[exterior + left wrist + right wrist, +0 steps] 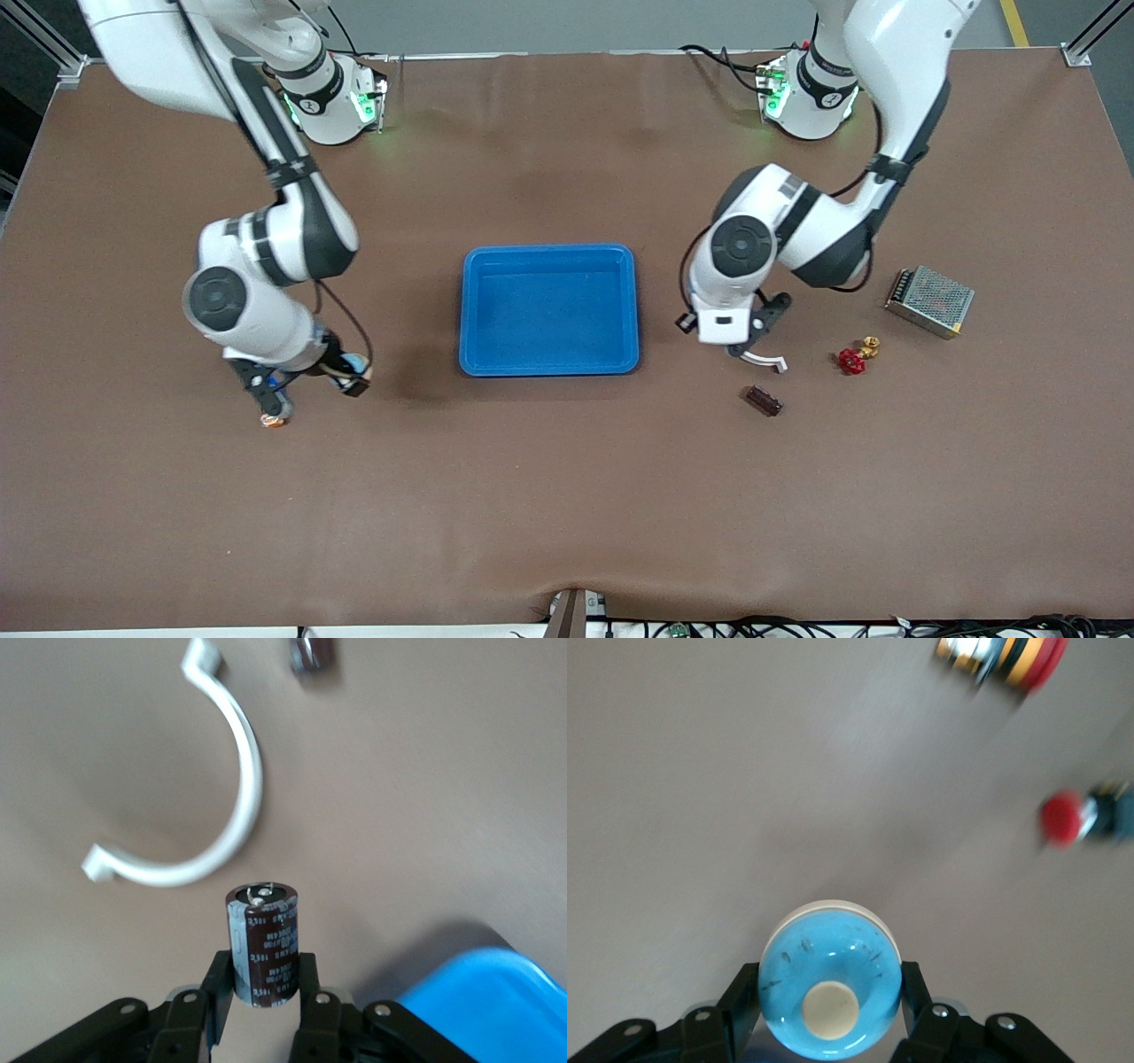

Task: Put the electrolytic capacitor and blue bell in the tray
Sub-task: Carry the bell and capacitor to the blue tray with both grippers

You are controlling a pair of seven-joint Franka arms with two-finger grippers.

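Observation:
The blue tray (549, 368) lies in the middle of the table, and one corner of the tray (483, 997) shows in the left wrist view. My left gripper (755, 337) (263, 979) hangs over the table beside the tray, toward the left arm's end, shut on a brown electrolytic capacitor (266, 939) held upright. In the front view the hand hides the capacitor. My right gripper (350, 377) (830, 979) is well above the table toward the right arm's end of the tray. It is shut on the blue bell (824, 957), a round blue dome with a white button.
A white curved clip (767, 360) (226, 806) lies under the left hand, with a small brown part (764, 400) nearer the camera. A red valve (852, 360) and a metal mesh box (930, 301) sit toward the left arm's end. A small orange part (273, 421) lies by the right gripper.

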